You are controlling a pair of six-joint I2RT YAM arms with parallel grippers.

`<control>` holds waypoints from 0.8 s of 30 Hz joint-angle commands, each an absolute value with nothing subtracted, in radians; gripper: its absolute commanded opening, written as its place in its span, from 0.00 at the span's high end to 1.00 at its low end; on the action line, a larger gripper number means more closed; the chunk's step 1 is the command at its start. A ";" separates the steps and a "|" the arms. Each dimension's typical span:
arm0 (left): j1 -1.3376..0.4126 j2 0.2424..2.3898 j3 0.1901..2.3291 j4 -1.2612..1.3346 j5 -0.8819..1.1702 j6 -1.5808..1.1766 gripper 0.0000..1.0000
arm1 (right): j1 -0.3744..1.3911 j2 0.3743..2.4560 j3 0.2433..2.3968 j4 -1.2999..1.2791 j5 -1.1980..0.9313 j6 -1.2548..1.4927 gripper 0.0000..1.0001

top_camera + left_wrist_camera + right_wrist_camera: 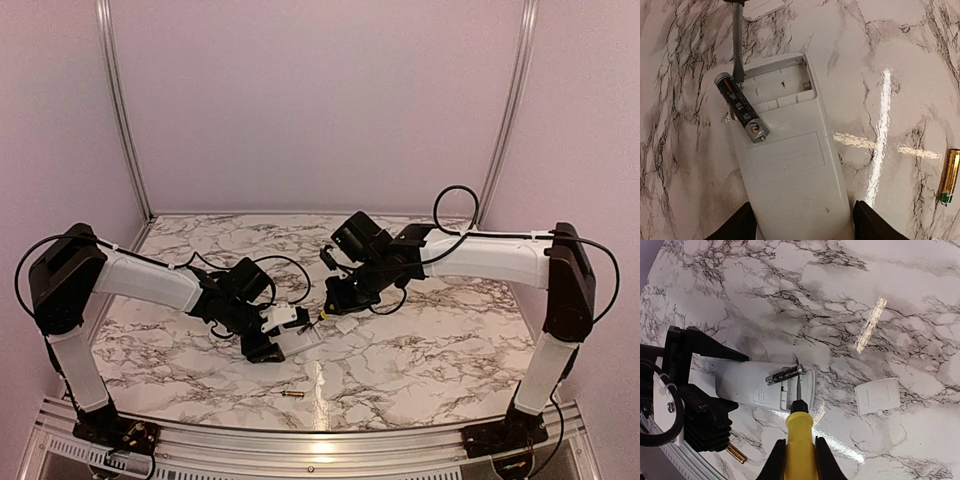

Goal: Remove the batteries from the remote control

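Left tool (802, 226) closing around remote control (790, 165), right tool (799, 462) clenched on screwdriver (799, 432) against dark battery (741, 107).

The marble-patterned table (450, 340) carries the remote control (790, 165), a white cover piece (878, 396) near it, and a gold battery (294, 396) towards the front edge.

Gold battery (293, 396) on marble table (430, 350)

glossy marble-look table (900, 45), smooth matt white plastic remote control (790, 185), glossy-wrapped batteries (741, 107).
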State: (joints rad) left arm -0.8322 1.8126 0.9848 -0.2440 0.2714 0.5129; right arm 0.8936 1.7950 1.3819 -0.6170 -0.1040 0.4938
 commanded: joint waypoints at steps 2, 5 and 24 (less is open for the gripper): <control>-0.830 1.841 1.013 -0.277 0.307 0.494 0.33 | 0.894 1.809 1.408 -0.578 -0.166 0.486 1.00; -0.829 1.847 1.012 -0.278 0.308 0.472 0.34 | 0.898 1.797 1.378 -0.548 -0.196 0.498 1.00; -0.829 1.801 0.990 -0.262 0.336 0.400 0.30 | 0.893 1.726 1.354 -0.517 -0.173 0.586 1.00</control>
State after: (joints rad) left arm -0.8253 1.8210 0.9920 -0.2436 0.2996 0.4225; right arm 0.8940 1.7905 1.3361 -0.5224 -0.2058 0.5545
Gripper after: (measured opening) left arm 0.661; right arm 0.158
